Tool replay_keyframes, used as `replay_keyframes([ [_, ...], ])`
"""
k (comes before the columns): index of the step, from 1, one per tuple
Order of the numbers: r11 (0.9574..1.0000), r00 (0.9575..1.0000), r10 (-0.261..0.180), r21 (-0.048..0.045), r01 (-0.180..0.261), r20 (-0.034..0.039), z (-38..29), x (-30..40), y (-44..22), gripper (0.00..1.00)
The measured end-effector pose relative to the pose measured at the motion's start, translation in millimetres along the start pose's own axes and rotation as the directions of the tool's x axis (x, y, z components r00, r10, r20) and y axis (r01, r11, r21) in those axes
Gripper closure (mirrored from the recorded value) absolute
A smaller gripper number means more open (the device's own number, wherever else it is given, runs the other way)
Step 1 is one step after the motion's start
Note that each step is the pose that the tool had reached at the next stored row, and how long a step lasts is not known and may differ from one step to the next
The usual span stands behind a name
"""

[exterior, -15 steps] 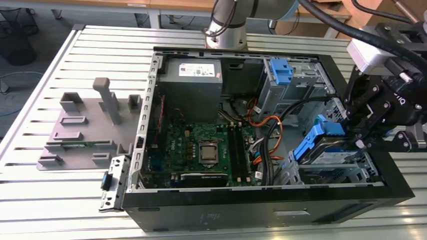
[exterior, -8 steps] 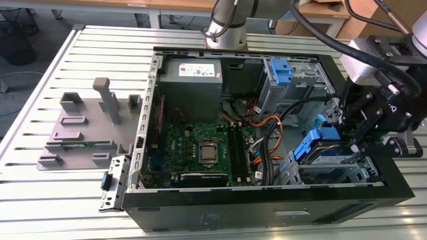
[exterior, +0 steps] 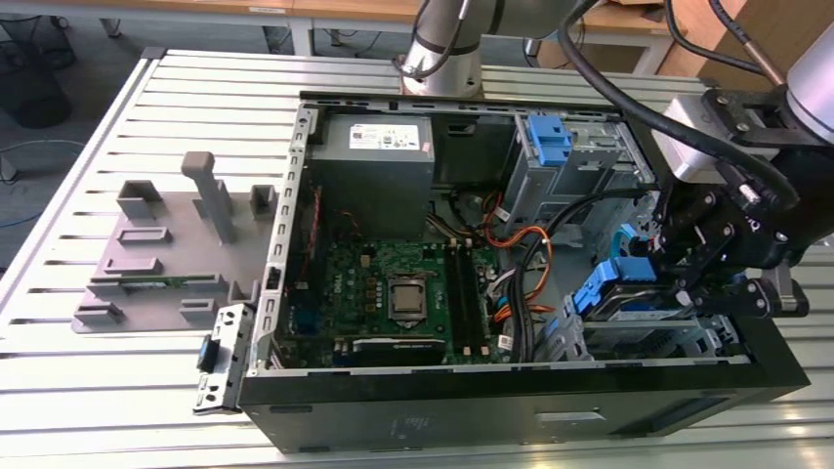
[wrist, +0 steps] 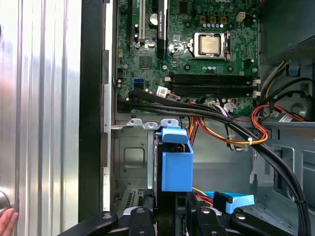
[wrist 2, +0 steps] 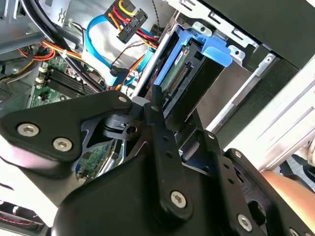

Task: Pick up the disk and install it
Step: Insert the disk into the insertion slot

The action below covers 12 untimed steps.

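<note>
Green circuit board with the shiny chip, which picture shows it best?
The first wrist view: the green circuit board faces the camera, nearly whole. The exterior view shows the board farther off; the second wrist view, a corner.

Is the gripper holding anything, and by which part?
Yes: the gripper appears clamped on the disk, at the end nearest the wrist.

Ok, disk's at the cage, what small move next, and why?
Probably push the disk slightly deeper into the cage, straight along its length. It stands on edge between the fingers, and in the exterior view its blue bracket rises above the cage, so it looks not fully seated.
</note>
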<state>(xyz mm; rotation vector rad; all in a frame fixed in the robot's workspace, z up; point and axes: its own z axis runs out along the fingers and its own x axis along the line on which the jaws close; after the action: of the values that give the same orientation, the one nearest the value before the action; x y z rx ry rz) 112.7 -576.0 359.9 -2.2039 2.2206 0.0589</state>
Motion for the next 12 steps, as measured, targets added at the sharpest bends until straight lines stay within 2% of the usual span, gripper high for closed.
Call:
replay_keyframes([
  [3,1.0000,1.0000,0.000,0.0000,0.000,0.0005,1.5,0.1,0.0,0.65],
  [9,1.0000,1.0000,0.000,0.0000,0.000,0.0003,11.4,0.4,-0.2,0.65],
  [12,1.0000,1.0000,0.000,0.0000,0.000,0.0000,12.2,0.5,-0.2,0.65],
])
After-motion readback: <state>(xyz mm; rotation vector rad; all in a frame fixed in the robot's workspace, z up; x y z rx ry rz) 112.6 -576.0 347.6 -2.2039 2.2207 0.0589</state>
